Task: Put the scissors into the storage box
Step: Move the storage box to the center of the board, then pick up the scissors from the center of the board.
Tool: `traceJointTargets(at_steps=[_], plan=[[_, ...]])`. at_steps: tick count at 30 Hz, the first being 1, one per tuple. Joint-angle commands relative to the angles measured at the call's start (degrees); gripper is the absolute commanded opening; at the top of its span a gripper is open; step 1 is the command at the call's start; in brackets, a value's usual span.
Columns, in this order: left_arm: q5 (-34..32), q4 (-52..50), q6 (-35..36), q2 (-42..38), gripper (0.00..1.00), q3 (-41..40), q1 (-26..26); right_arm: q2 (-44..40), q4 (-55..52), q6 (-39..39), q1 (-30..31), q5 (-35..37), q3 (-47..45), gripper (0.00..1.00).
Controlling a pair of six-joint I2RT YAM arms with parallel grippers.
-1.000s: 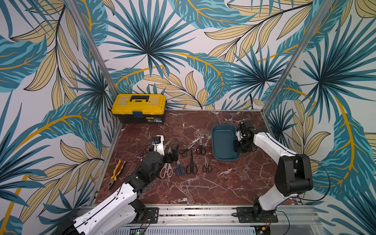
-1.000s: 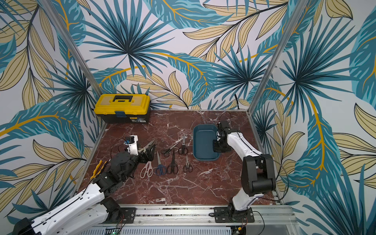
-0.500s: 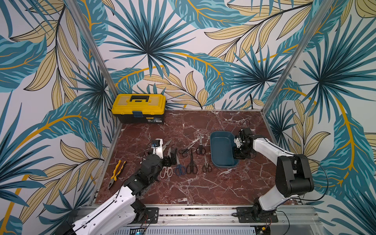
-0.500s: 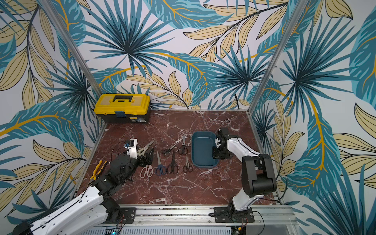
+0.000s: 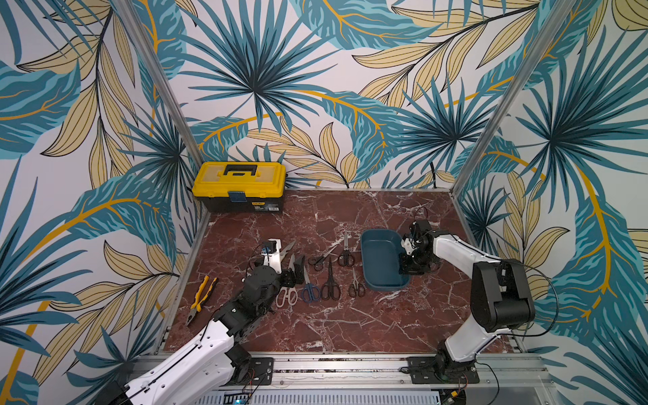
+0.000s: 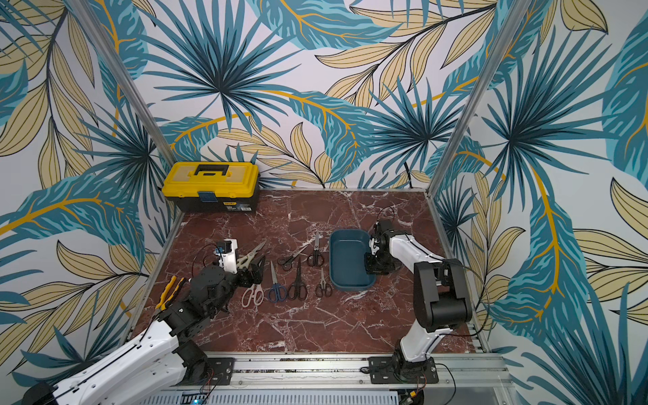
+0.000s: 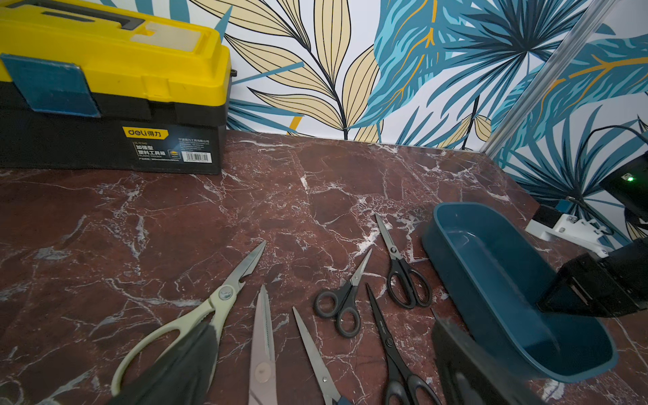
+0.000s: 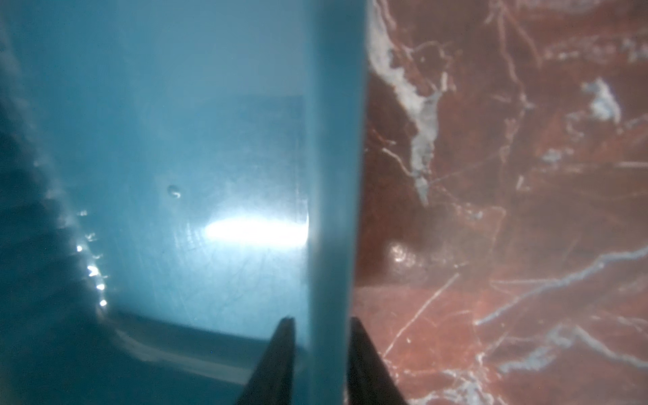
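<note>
Left to right on your marble table (image 5: 315,326): pliers (image 5: 200,296) lie at the near left edge and a toolbox (image 5: 242,187) stands in the far left corner. Your left gripper (image 5: 294,269) hangs low with its jaws spread wide over the cream pair (image 7: 224,298) and the pink pair (image 5: 287,298). All seven scissors (image 5: 329,287) lie in a loose row on the marble, outside the box (image 5: 380,261) just to their right. Your right gripper (image 8: 321,321) straddles the box's right wall, jaws parted, the inner finger (image 8: 280,350) a sliver off the plastic
</note>
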Motion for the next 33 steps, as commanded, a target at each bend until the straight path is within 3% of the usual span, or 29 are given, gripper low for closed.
traceJointTargets(at_steps=[1, 6, 10, 15, 16, 19, 20, 21, 22, 24, 28, 33], plan=[[0.4, 1.0, 0.7, 0.6, 1.0, 0.4, 0.3, 0.0, -2.3, 0.2, 0.0, 1.7, 1.6, 0.39], [1.3, -0.7, 1.7, 0.4, 1.0, 1.7, 0.3, -2.4, -6.4, 1.2, 0.1, 6.8, 6.5, 0.52], [-0.3, -1.5, 2.2, -0.8, 1.0, 1.9, 0.3, -5.8, -11.9, 2.4, 1.8, 10.9, 13.2, 0.54], [0.5, -3.8, 5.2, -2.0, 1.0, 3.2, 0.3, -10.7, -15.2, 4.7, 11.9, 16.1, 20.8, 0.6], [1.2, -4.6, 7.2, -2.2, 1.0, 3.7, 0.3, -11.9, -13.8, 6.5, 13.4, 14.8, 21.0, 0.6], [6.0, -11.6, 15.7, -3.5, 1.0, 7.2, 0.3, -14.8, -3.2, 18.8, 14.1, -1.8, 15.2, 0.55], [7.4, -13.2, 18.6, -3.9, 1.0, 7.8, 0.3, -13.3, -2.9, 20.2, 15.9, -5.7, 15.8, 0.51], [8.8, -13.9, 21.9, -4.3, 1.0, 7.9, 0.3, -11.4, -5.6, 19.5, 19.2, -2.8, 18.4, 0.51], [10.0, -15.1, 25.0, -4.5, 1.0, 8.1, 0.2, -9.5, -8.1, 18.3, 22.8, 2.9, 20.7, 0.53], [6.7, -13.2, 24.6, -4.6, 1.0, 7.7, 0.2, -5.7, -9.0, 16.2, 29.0, 12.8, 22.8, 0.57], [10.5, -15.1, 25.2, -3.6, 1.0, 11.6, 0.7, 3.2, -11.8, 16.5, 31.4, 12.4, 28.7, 0.56], [15.9, -27.2, 35.0, -1.5, 1.0, 17.7, 0.7, 11.3, -12.9, 15.5, 33.0, 14.9, 34.4, 0.56]])
